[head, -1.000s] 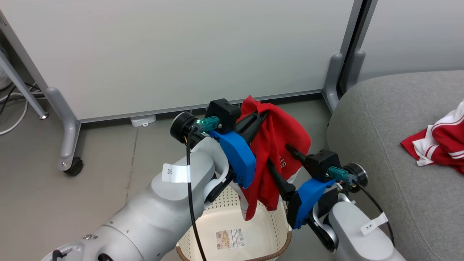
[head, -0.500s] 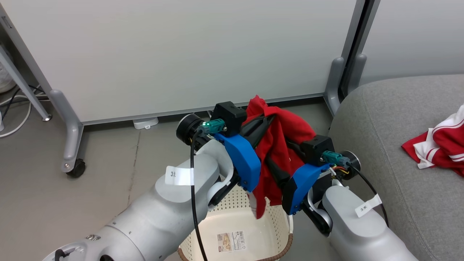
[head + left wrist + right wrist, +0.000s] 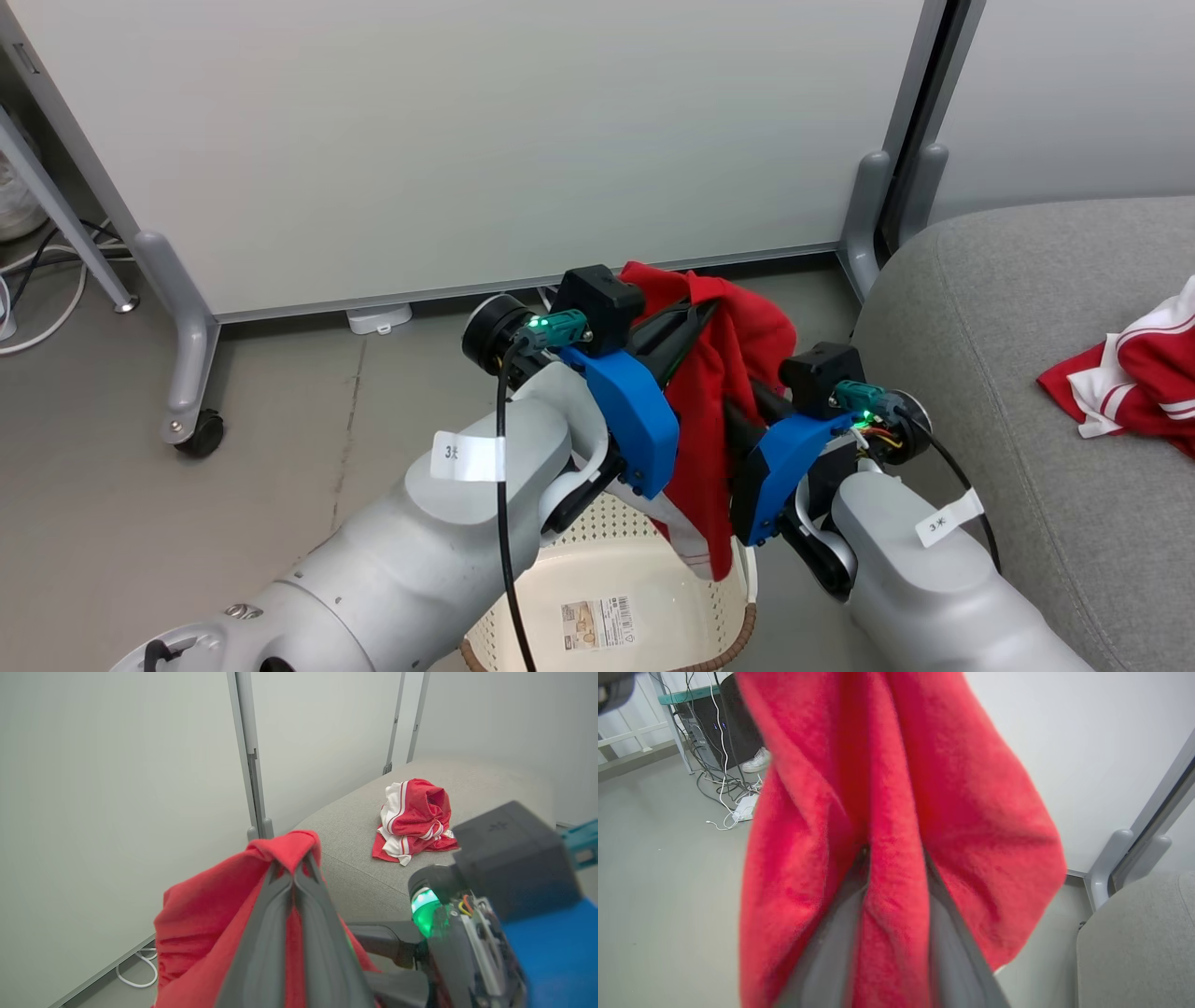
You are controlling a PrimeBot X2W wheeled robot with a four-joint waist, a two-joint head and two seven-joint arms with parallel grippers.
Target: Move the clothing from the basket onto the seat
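Left gripper [image 3: 705, 313] pinched tight and right gripper [image 3: 894, 858] still closing on the plain red garment [image 3: 738, 355], hoisted over the basket [image 3: 597, 532]. Careful: that dangling hem could snag the rim on the swing toward the seat [image 3: 980, 308] and tug free.

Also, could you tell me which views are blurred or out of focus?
Head view: sharp and evenly lit. Left wrist view: the left gripper close up is soft, the striped garment crisp. Right wrist view: the plain red garment is blurred.

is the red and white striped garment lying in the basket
No, the striped garment lies crumpled on the grey seat, not in the basket.
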